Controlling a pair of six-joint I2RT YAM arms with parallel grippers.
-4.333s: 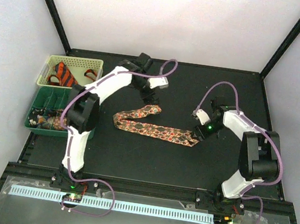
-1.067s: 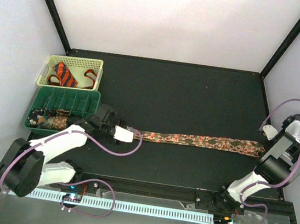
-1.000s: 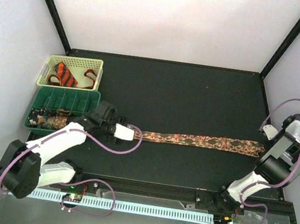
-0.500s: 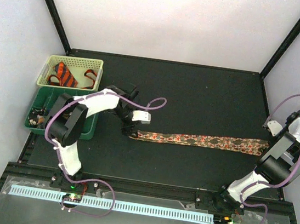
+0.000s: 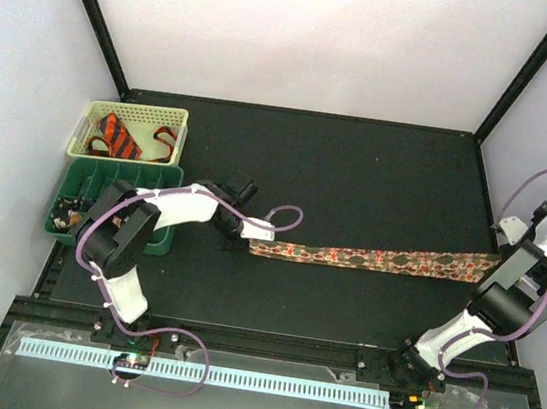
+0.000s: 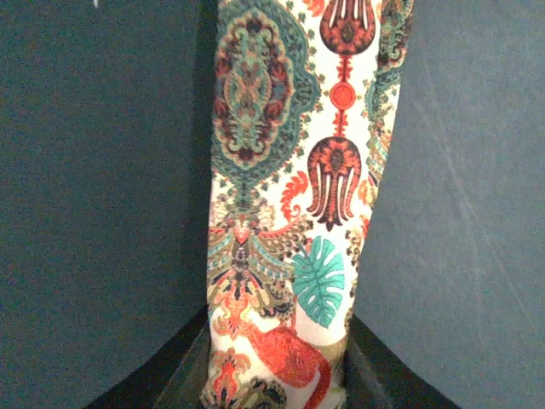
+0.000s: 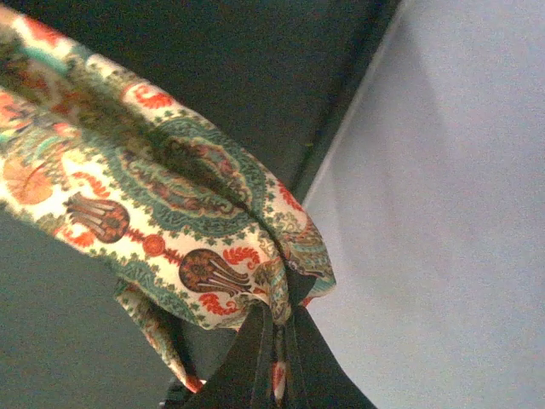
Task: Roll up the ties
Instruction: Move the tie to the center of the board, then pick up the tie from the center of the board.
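Left arm: folded back on itself at the elbow, forearm running low over the table (image 5: 359,165) toward the right. Left tool (image 5: 252,239) open around the left end of the speckled tie (image 5: 372,257). In the left wrist view the fabric rises from between the dark fingers (image 6: 183,379).

Right arm: reaching up along the table's right edge, wrist by the wall. Right tool (image 5: 502,257) clenched on the tie's right end; fingers (image 7: 255,341) pinch bunched fabric.

The speckled tie runs as one straight, unrolled strip between the two tools across the middle of the table.

The orange tie (image 5: 119,134) lies in the cream basket (image 5: 135,109) at far left, with the green tray (image 5: 127,167) just in front.
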